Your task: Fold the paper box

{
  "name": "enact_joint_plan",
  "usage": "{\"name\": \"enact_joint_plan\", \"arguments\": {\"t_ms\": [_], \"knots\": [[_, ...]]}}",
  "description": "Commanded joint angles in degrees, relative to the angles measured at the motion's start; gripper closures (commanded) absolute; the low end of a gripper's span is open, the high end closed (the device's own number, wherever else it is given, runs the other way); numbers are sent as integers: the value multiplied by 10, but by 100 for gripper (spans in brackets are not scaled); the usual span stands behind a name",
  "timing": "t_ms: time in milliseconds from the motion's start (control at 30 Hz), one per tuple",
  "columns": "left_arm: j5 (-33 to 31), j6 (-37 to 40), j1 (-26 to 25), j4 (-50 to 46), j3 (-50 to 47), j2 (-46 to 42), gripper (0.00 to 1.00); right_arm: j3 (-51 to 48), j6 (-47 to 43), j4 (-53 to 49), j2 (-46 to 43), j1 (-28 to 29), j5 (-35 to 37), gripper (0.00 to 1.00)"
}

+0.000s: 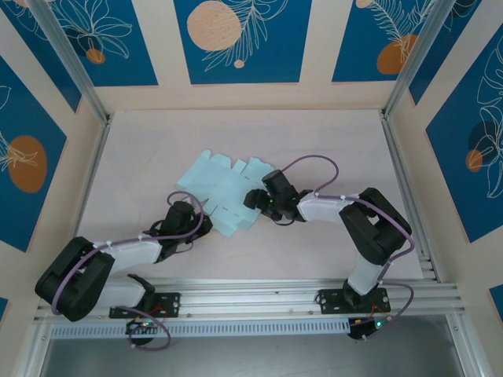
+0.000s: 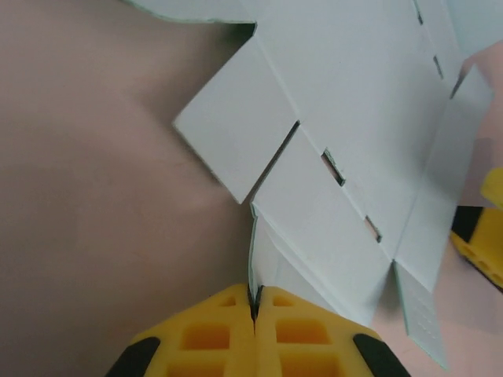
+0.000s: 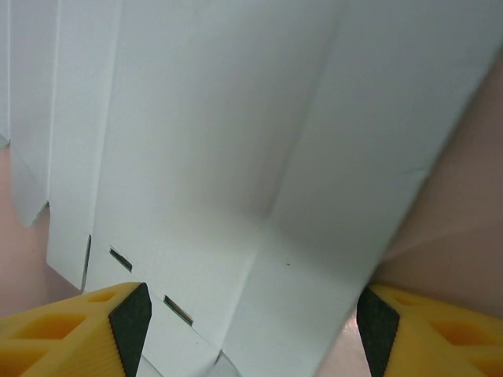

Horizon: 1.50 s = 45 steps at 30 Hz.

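The paper box (image 1: 220,188) is a flat pale mint-blue die-cut sheet with flaps and slots, lying in the middle of the table. My left gripper (image 1: 203,225) is at the sheet's near-left corner. In the left wrist view its yellow fingers (image 2: 254,302) are shut on the thin edge of a raised flap of the paper box (image 2: 354,118). My right gripper (image 1: 253,198) is over the sheet's right side. It is open, and its fingers (image 3: 251,330) stand wide apart on either side of a creased panel of the paper box (image 3: 236,141).
The table (image 1: 330,157) is a pale pinkish surface enclosed by walls with blue panels. Aluminium rails (image 1: 405,181) run along the left and right sides and the near edge. A yellow finger of the right gripper (image 2: 479,236) shows at the right edge of the left wrist view.
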Motion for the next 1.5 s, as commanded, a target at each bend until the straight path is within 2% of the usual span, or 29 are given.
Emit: {"name": "enact_joint_plan", "arguments": {"t_ms": [0, 100, 233, 333, 600, 767, 867, 967, 1133, 1300, 1367, 1433, 1467], "knots": [[19, -30, -5, 18, -12, -27, 100, -18, 23, 34, 12, -5, -14, 28], [11, -36, -6, -4, -11, -68, 100, -23, 28, 45, 18, -6, -18, 30], [-13, -37, -5, -45, -14, -126, 100, -31, 29, 78, 22, -7, -28, 39], [-31, -36, -5, -63, -20, -151, 100, -39, 29, 104, 21, -7, -32, 41], [-23, -47, -6, -42, -31, -134, 100, -64, 33, 225, 28, -4, -71, 42], [-11, -51, -6, -28, -29, -121, 100, -64, 31, 254, 29, -3, -77, 52], [-15, -50, -6, -31, -30, -122, 100, -52, 15, 219, 20, -4, -63, 63], [-16, -50, -6, -30, -32, -123, 100, -21, -15, 136, 10, -1, -35, 76], [-15, -48, -5, -29, -30, -125, 100, 57, -61, -68, 10, 8, 65, 89], [-20, -47, -5, -33, -29, -129, 100, 58, -90, -110, -4, 9, 92, 98], [-19, -47, -5, -38, -26, -131, 80, 57, -107, -113, -12, 8, 95, 100], [-17, -38, -4, -60, -16, -139, 50, 64, -141, -125, -21, 8, 99, 100], [-13, -24, -2, -78, -7, -144, 40, 71, -162, -134, -25, 8, 101, 100]]}}
